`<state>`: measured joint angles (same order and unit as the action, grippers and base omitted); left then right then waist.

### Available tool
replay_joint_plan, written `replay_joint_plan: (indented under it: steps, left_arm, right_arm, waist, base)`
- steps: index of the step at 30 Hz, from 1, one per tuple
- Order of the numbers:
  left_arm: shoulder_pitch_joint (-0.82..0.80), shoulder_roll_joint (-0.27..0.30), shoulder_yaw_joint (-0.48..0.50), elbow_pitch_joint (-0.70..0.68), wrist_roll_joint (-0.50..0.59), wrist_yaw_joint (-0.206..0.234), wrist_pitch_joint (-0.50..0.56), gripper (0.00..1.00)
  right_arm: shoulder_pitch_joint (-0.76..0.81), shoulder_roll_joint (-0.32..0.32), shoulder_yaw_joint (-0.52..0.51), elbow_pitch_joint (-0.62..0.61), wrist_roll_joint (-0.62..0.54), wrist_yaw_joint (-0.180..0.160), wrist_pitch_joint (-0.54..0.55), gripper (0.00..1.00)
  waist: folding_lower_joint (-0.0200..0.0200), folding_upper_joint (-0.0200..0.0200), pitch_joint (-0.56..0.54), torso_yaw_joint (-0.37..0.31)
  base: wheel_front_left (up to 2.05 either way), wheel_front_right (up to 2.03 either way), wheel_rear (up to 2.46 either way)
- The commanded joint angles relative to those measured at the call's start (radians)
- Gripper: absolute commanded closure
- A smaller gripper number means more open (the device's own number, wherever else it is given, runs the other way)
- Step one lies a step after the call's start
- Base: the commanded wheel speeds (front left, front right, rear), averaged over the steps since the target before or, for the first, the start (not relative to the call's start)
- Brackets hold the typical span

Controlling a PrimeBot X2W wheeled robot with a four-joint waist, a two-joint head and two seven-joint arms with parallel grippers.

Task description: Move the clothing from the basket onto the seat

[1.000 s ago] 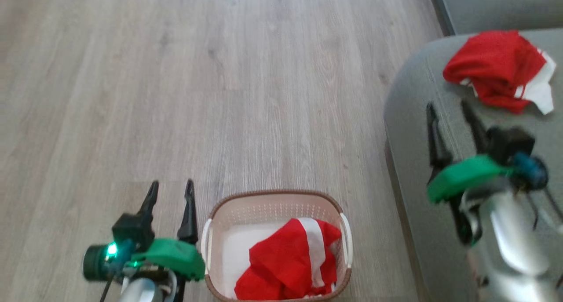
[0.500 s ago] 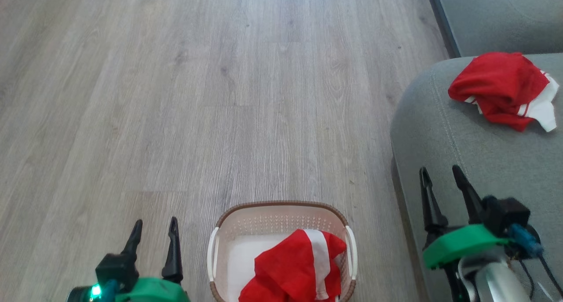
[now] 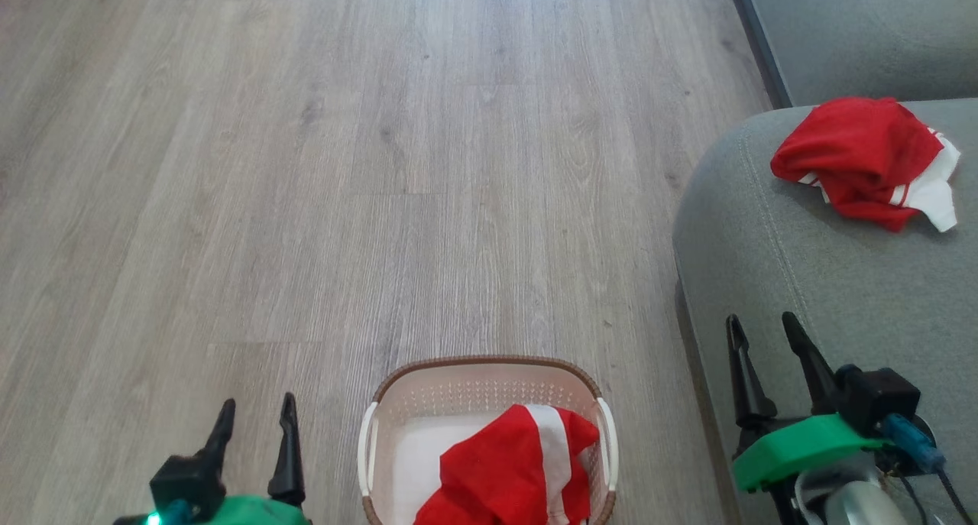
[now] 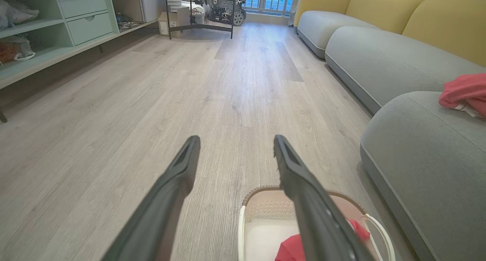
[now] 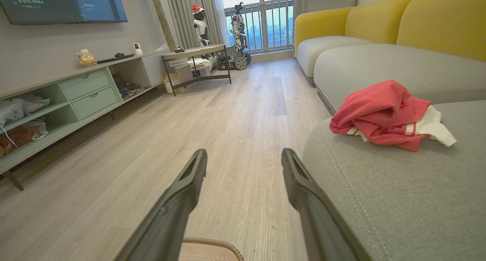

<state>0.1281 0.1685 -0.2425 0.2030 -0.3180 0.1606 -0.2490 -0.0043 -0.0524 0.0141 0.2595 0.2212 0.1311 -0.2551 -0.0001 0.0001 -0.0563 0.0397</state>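
One red garment with a white stripe [image 3: 510, 471] lies crumpled in the cream basket [image 3: 489, 368] on the floor at the bottom centre; its edge shows behind my left gripper's right finger [image 4: 292, 249]. Another red and white garment [image 3: 863, 158] lies bunched on the grey-green seat [image 3: 802, 280] at the right, also seen as the garment [image 5: 383, 114] on the seat [image 5: 398, 192]. My left gripper [image 3: 256, 412] is open and empty, left of the basket. My right gripper [image 3: 764, 328] is open and empty over the seat's near edge, well short of that garment.
Wood floor [image 3: 382, 166] stretches ahead of the basket. More grey sofa seats with yellow backs [image 5: 379, 21] run along the right. A low green shelf unit [image 5: 76, 97] lines the left wall, and a small table [image 5: 195, 63] with robot figures stands at the far end.
The head view has tilted, so the scene has shifted down. My right gripper has drawn back from the garment on the seat toward the near edge. The left gripper sits lower in view.
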Motion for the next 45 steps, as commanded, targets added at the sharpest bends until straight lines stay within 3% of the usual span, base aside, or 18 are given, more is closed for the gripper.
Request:
replay_joint_plan:
  steps: [1, 36, 45]
  left_arm:
    - [-0.038, -0.005, 0.044, -0.022, 0.016, -0.007, -0.013, 0.0]
    - [-0.027, -0.058, 0.104, -0.001, 0.088, -0.065, -0.013, 0.0]
    - [-0.059, -0.049, 0.063, 0.035, 0.124, -0.098, -0.013, 0.0]
  right_arm:
    - [-0.025, 0.002, 0.022, -0.035, 0.002, 0.0, -0.007, 0.0]
    - [-0.02, 0.002, 0.014, -0.033, 0.0, 0.0, -0.007, 0.0]
    - [-0.029, 0.002, 0.013, -0.054, 0.001, 0.0, -0.007, 0.0]
  waist:
    - [0.0001, -0.0001, 0.0, 0.0]
    - [0.0001, -0.0001, 0.01, -0.001]
    - [0.0001, -0.0001, 0.051, -0.008]
  base:
    - [0.0, 0.0, 0.0]
    - [0.0, 0.0, 0.0]
    - [0.0, 0.0, 0.0]
